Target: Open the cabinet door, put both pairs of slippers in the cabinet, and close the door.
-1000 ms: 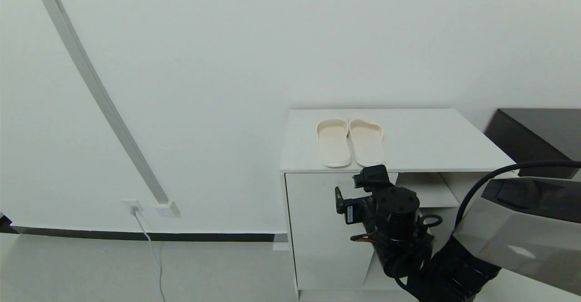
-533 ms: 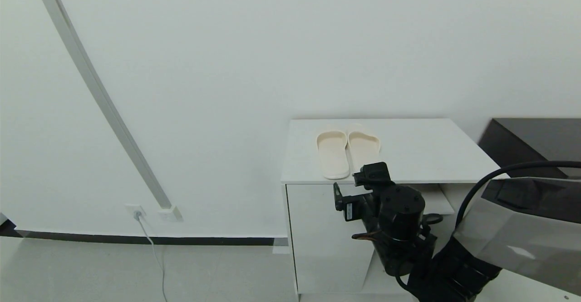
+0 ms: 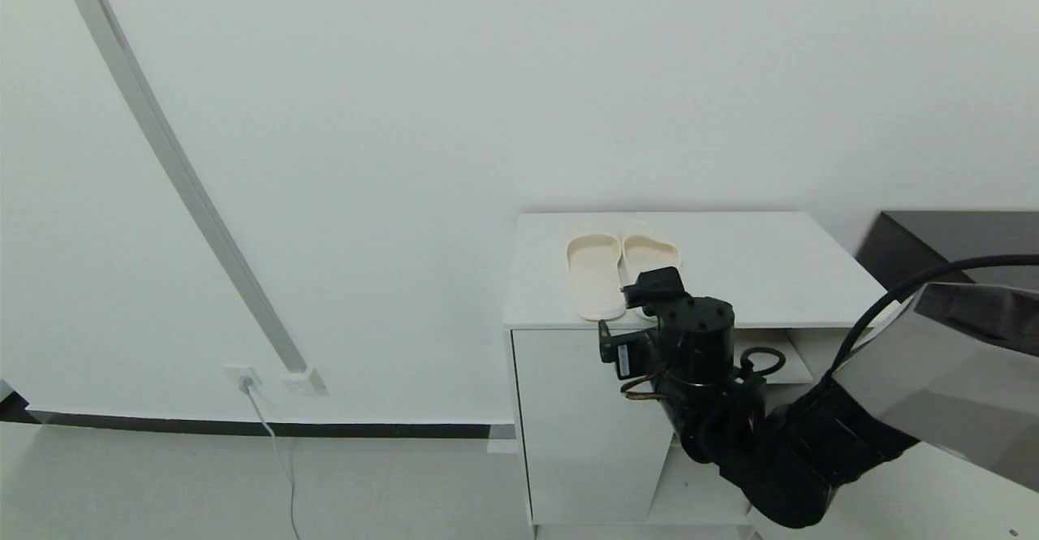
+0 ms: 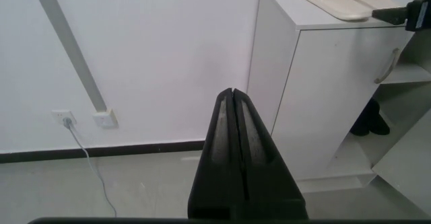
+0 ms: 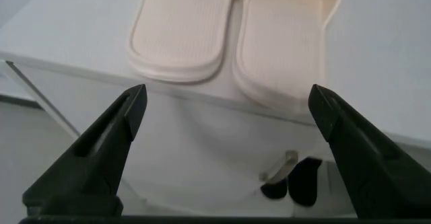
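A cream pair of slippers (image 3: 621, 268) lies side by side on top of the white cabinet (image 3: 763, 268). My right gripper (image 3: 649, 284) hangs at the cabinet's front edge, just before the slippers' heels. In the right wrist view it is open (image 5: 229, 103), with the cream slippers (image 5: 229, 35) beyond its fingers and nothing between them. The cabinet's left door (image 3: 584, 418) is closed; the right side stands open with a shelf (image 3: 779, 357) showing. A dark pair of slippers (image 4: 370, 120) sits inside, low down. My left gripper (image 4: 233, 93) is shut and empty, away to the cabinet's left.
A dark piece of furniture (image 3: 950, 239) stands right of the cabinet. A wall socket with a cable (image 3: 243, 378) and a slanted conduit (image 3: 162, 150) are on the wall to the left. Bare floor (image 3: 243, 483) lies left of the cabinet.
The head camera tilted, shifting the whole picture down. My right arm has risen, bringing its gripper from the door's top edge up to the cream slippers' heels.
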